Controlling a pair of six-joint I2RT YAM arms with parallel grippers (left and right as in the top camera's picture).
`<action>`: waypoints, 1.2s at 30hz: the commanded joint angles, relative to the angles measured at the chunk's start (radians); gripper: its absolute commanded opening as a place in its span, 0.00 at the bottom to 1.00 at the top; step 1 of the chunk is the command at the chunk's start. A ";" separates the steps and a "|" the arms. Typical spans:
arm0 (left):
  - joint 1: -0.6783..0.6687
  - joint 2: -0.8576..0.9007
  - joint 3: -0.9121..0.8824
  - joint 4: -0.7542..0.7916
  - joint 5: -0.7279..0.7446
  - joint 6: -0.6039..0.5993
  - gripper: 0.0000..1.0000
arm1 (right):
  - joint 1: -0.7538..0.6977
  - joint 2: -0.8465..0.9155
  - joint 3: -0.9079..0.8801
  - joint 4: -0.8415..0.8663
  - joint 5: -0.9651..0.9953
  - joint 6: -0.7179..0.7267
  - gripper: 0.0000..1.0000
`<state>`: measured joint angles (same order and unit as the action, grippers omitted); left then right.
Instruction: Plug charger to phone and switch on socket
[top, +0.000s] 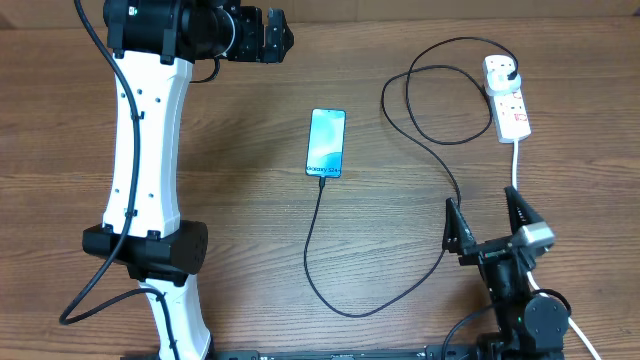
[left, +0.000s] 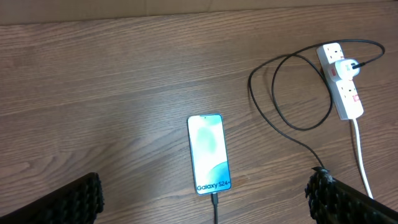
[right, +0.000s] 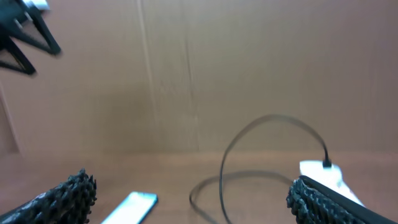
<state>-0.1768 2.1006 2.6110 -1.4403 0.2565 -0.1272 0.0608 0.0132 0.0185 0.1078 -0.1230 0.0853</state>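
1. I am seeing the left tool (top: 282, 35) at the far edge of the desk (top: 250, 200), well apart from the task's things. It is hanging with its jaws spread wide; in its wrist view the two ridged black fingers (left: 74, 199) are sitting at the bottom corners, far apart.
2. The phone (top: 326, 142) is lying flat near the middle of the desk, screen up and glowing light blue, with a line of dark text at the end nearer the arms' bases.
3. The charger (top: 352, 314) is meeting the phone at that near end, where its small tip appears to be seated. From there the thin black cable is running toward me, curving to the right, then climbing past the right tool and looping twice on the far right of the desk.
4. The right tool (top: 482, 205) is sitting at the near right with its jaws spread wide, the cable passing just beside its left finger. I cannot tell whether they are touching.
5. The socket (top: 507, 100) is lying at the far right, with the charger's white plug sitting in its far outlet. I cannot tell how its red switches are standing. A thick white cord (top: 516, 160) is leaving its near end, running toward the right tool.
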 joint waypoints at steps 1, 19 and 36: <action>-0.002 0.007 0.004 0.004 -0.003 -0.004 1.00 | 0.011 -0.011 -0.011 -0.042 0.010 -0.005 1.00; -0.002 0.007 0.004 0.004 -0.003 -0.004 1.00 | 0.011 -0.011 -0.011 -0.182 0.010 -0.001 1.00; -0.002 0.007 0.004 0.004 -0.003 -0.003 1.00 | 0.011 -0.011 -0.011 -0.185 0.017 0.000 1.00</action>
<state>-0.1768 2.1006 2.6110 -1.4403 0.2569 -0.1272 0.0616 0.0128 0.0185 -0.0795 -0.1223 0.0849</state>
